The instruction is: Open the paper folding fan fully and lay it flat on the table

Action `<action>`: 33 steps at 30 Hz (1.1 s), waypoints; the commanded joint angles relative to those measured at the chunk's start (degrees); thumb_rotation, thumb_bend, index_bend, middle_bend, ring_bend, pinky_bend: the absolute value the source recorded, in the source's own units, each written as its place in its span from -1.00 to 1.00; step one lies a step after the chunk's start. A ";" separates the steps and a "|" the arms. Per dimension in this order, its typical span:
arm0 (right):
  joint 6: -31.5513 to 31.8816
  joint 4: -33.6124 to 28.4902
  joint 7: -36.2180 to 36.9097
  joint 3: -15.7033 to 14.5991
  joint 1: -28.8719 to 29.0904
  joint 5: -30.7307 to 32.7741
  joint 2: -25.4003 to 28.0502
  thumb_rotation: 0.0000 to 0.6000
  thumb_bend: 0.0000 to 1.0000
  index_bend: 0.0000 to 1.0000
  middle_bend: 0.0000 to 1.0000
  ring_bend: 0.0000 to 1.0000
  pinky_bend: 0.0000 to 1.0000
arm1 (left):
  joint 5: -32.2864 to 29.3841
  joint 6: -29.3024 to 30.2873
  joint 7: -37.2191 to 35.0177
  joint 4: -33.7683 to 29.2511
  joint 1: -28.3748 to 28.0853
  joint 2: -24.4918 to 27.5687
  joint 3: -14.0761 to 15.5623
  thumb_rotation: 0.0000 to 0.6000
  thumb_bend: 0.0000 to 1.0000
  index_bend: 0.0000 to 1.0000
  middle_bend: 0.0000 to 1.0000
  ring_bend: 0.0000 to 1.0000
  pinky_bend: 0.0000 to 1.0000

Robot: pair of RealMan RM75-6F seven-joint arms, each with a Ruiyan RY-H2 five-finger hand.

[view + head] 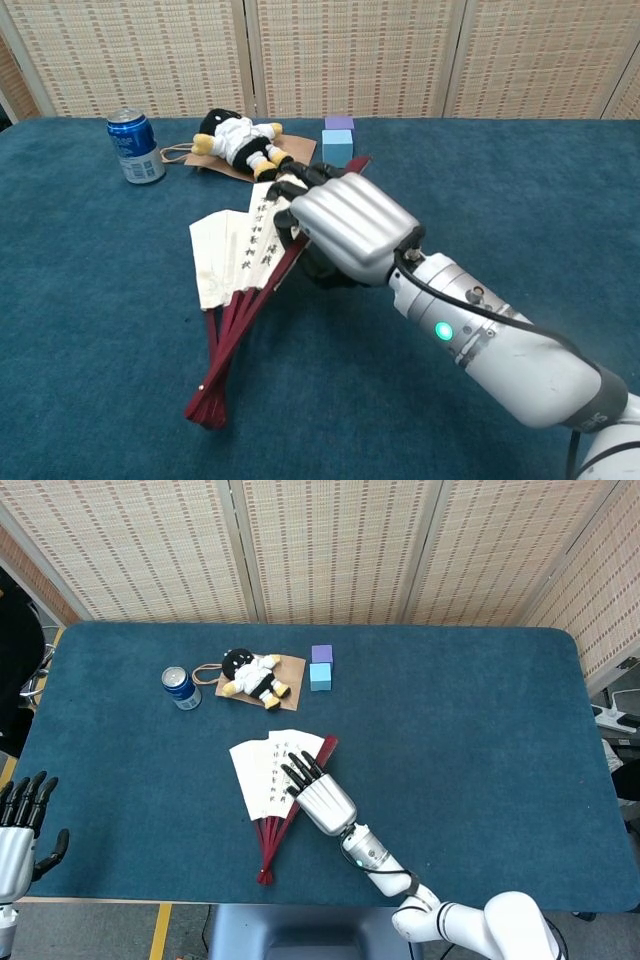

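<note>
At frame centre our right hand (318, 792) presses flat, fingers together, on the half-open fan (268, 775); left hand (20, 830) spread, empty.

partly opened white paper fan (268, 775), dark red ribs, flat on table.

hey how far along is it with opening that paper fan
Partly done. The paper fan lies on the table, spread only part way, its red ribs bunched toward the pivot. The right robot hand rests on its right edge, seemingly pushing it wider. The left robot hand waits at the table's near-left edge, holding nothing. Left: spread it fully and leave it flat.
</note>
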 commanded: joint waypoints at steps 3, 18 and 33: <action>0.29 -10.99 -2.45 2.81 1.10 0.48 5.78 1.00 0.20 0.23 -0.68 -1.00 -0.78 | -0.17 -6.81 -11.99 0.94 -2.90 0.98 1.15 1.00 -0.12 -0.66 -1.00 -1.00 -0.91; -8.79 -42.90 -18.62 14.85 4.29 18.14 16.59 1.00 0.20 0.23 -0.68 -1.00 -0.78 | 0.54 -14.26 -52.60 14.55 -10.07 -10.26 0.50 1.00 -0.17 -0.33 -1.00 -1.00 -0.93; -6.79 -50.01 -27.71 20.70 10.99 29.63 14.45 1.00 0.20 0.20 -0.68 -1.00 -0.78 | 2.58 -22.44 -78.00 6.33 -16.66 -11.68 3.11 1.00 -0.20 -0.67 -1.00 -1.00 -0.93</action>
